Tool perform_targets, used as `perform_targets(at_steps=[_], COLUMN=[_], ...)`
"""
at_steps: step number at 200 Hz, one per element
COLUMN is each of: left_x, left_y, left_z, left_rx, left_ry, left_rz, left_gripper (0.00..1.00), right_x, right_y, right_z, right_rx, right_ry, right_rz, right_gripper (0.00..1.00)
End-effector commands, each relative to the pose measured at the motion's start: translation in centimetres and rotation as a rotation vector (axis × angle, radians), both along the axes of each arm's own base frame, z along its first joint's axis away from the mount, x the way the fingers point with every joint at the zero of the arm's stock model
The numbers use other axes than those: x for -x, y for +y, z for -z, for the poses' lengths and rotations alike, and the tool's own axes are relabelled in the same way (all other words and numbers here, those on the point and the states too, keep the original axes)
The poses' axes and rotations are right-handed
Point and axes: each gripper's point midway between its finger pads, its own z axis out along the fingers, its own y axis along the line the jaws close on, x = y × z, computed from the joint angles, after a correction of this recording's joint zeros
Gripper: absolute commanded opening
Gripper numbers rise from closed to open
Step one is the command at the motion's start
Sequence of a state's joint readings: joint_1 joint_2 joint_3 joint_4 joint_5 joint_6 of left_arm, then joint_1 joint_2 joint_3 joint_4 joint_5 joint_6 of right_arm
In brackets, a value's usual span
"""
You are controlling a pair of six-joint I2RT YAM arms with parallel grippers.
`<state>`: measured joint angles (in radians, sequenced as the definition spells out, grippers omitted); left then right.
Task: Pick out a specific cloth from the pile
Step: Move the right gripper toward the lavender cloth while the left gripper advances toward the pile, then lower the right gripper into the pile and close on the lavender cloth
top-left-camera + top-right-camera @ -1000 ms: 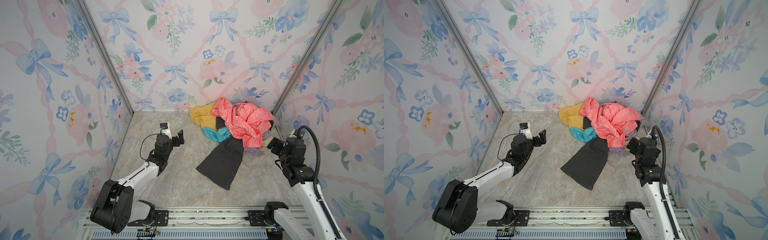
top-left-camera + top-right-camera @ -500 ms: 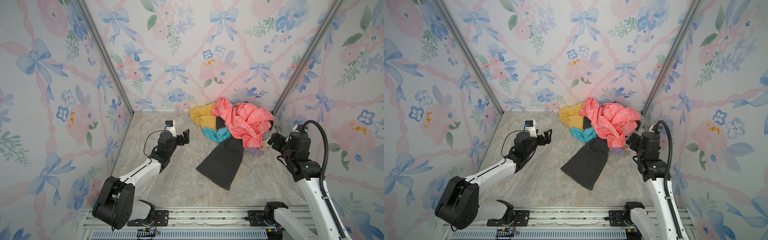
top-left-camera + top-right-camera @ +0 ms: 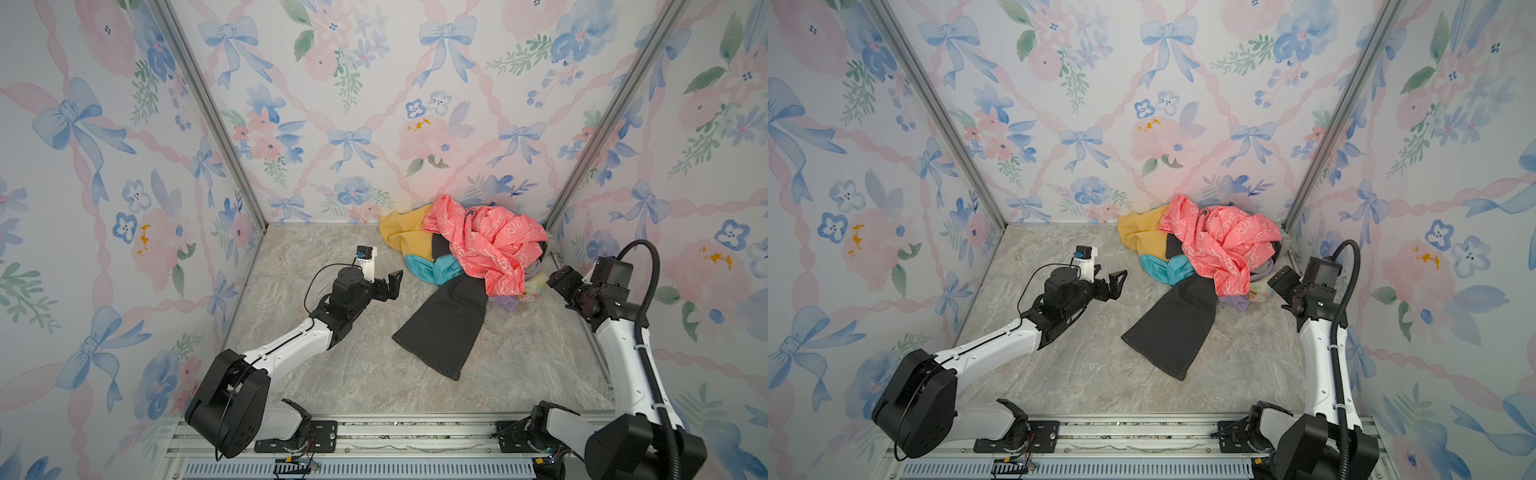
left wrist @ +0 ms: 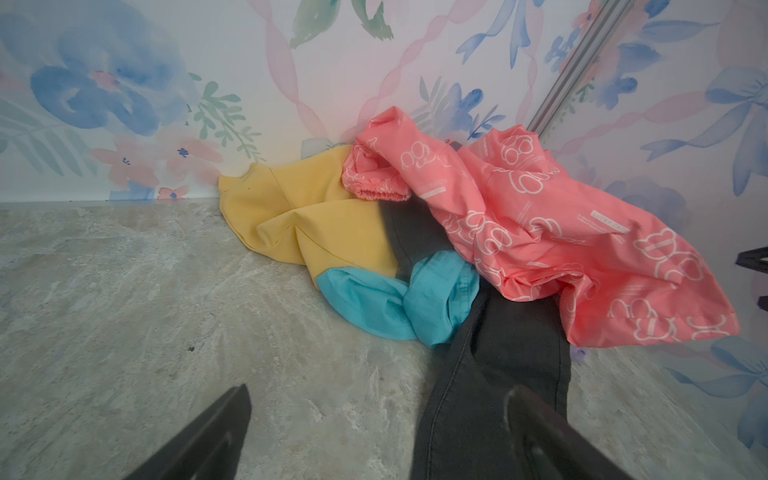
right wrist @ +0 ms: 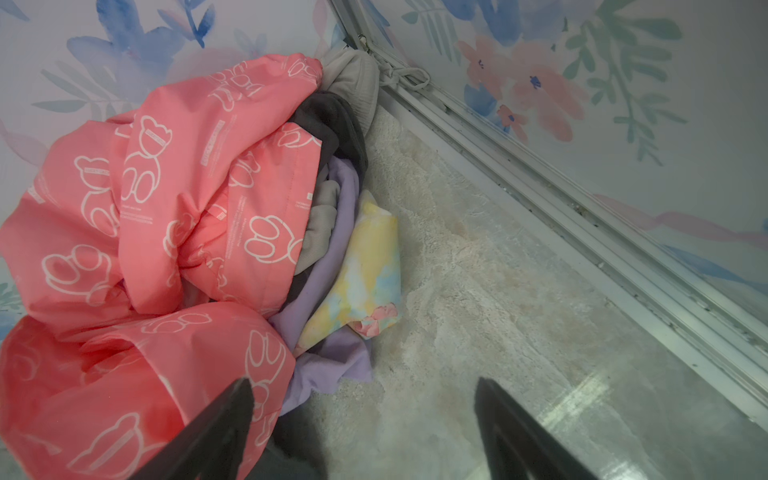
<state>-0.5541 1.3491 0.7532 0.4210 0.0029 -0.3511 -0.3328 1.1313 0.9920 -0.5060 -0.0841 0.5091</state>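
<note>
My grey marbled table (image 3: 374, 386) bears the dark grey cloth (image 3: 440, 328), spread flat and long on its bare top. At that cloth's far end sits the pile (image 3: 486, 245), with the teal cloth (image 3: 428, 268) just left of the end and the mustard yellow cloth (image 3: 401, 232) beyond the teal. Just right of the same end, the cloth (image 5: 332, 365), pale lavender, and the pale yellow patterned cloth (image 5: 365, 266) lie on the table, touching each other.

You are viewing a plain pale lavender thin fabric cloth (image 5: 328, 365), a coral-pink cloth (image 5: 166, 187) carrying white bear outlines, and a pastel yellow-blotched cloth (image 5: 365, 266).
</note>
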Motion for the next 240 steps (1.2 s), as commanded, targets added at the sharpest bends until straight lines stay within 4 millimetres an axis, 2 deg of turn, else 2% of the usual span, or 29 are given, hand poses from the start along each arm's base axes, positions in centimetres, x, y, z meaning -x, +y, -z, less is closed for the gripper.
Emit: perform_targets(at_steps=[1,17,40,60,97,118,132,153,175,204,240], left_x=[0.6,1.0,1.3,1.5,1.7,1.8,1.8,1.8,1.9,2.4,4.7], left_y=[-1.9,-2.4,-2.8,-3.0,-3.3,-3.4,-3.5,-3.5,-3.6,-3.9,-5.8], left_z=[-0.3,-0.5,-1.0,-1.1,-1.3,-1.3,-1.2,-1.2,-1.2,-1.6,-2.0], left_rx=[-0.054,-0.057,-0.049,-0.043,-0.022,-0.018,-0.018,-0.016,-0.016,-0.034,-0.095], left_ry=[0.004,0.010,0.008,0.013,0.022,0.025,0.028,0.030,0.029,0.008,-0.058], left_rz=[0.078,0.098,0.115,0.121,0.133,0.138,0.140,0.141,0.148,0.178,0.306], left_gripper=[0.98,0.98,0.98,0.98,0.98,0.98,0.98,0.98,0.98,0.97,0.98], right_x=[-1.2,-1.7,-2.3,-2.4,-0.5,0.3,0.4,0.7,0.3,-1.4,-3.2], right_y=[0.4,0.4,0.2,0.8,2.3,3.7,4.3,4.8,5.4,6.2,7.5], right_z=[-0.3,0.6,1.8,3.0,6.0,8.1,8.8,9.4,10.3,11.2,12.2], right_rx=[-0.050,-0.063,-0.111,-0.178,-0.302,-0.428,-0.483,-0.536,-0.598,-0.719,-0.801], right_ry=[0.001,0.029,0.057,0.055,0.013,-0.008,-0.049,-0.086,-0.108,-0.188,-0.204], right_rz=[-0.058,-0.068,-0.076,-0.087,-0.058,-0.009,0.012,0.051,0.075,0.086,0.069], right_gripper=[0.81,0.81,0.75,0.70,0.65,0.60,0.56,0.56,0.56,0.55,0.55])
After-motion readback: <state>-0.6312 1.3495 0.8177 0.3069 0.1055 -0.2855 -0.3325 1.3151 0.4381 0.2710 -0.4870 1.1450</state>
